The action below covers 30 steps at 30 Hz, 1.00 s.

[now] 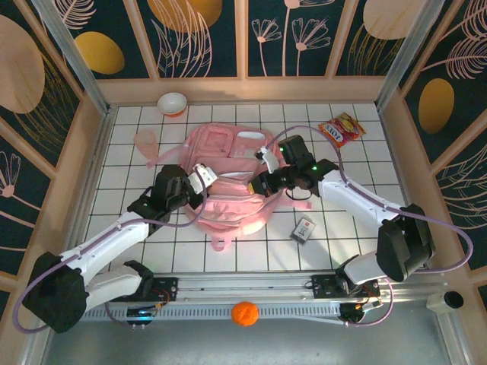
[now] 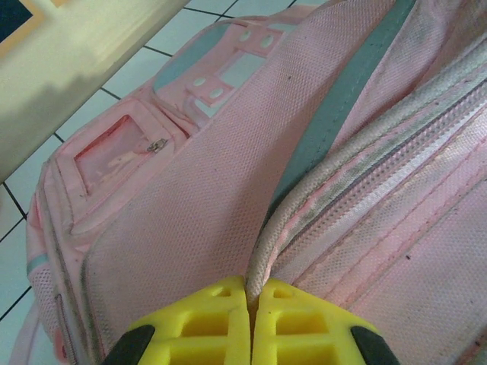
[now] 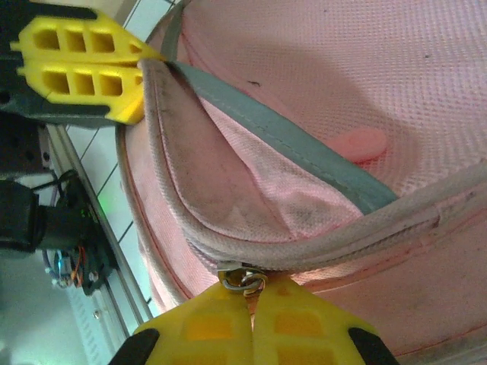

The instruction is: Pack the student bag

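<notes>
The student bag lies flat in the middle of the tiled table, its front pockets turned toward the far side. I am working on its main zip from both sides.

My left gripper is clenched on the white piping along the rim of the opening. The yellow pads meet with only that cord between them. I hold it there as an anchor, so the soft fabric stays taut and cannot bunch up or slide along with the slider.

My right gripper is pinched on the metal zipper pull, at the right of the opening. Between my two grips the mouth gapes. The grey-green binding and the pink mesh lining show inside, so I judge the compartment is partly unzipped.

Pulling the slider away from the anchored end should widen the gap enough to load things. The pull is small, so slipping off it is my main risk.

The things to pack wait around the bag. A snack packet lies far right and a small boxed item just beside the bag's near-right corner. A translucent pink cup and a bowl stand far left, and an orange ball sits on the near rail.
</notes>
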Motion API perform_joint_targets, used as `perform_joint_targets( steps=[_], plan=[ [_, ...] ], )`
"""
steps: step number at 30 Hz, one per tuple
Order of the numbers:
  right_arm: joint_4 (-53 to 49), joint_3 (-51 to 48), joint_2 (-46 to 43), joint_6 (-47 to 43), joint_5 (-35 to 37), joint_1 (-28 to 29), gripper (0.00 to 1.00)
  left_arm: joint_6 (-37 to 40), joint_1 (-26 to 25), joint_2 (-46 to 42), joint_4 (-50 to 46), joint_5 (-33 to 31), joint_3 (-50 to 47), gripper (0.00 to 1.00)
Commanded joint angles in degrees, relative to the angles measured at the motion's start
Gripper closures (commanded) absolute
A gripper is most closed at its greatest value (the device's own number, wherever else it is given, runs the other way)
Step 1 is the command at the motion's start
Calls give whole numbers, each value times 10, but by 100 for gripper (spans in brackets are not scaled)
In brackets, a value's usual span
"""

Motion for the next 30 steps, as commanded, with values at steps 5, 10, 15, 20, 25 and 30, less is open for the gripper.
perform_joint_targets(
  steps=[5,10,15,20,25,30],
  plan=[
    [57,16,-19,139,3,30,100,-93,-26,12,97,-31,54,100],
    [115,0,-29,208,-11,53,100,-122,-35,19,122,-31,49,100],
    [119,9,-17,284,3,59,100,-147,-49,38,136,-32,56,100],
    [126,20,-1,314,5,69,100,-158,-53,54,156,-32,60,100],
    [76,9,-6,310,25,48,96,-117,-53,49,154,-51,49,100],
    [26,-21,-26,318,-7,-14,59,-51,-51,26,184,-46,0,100]
  ],
)
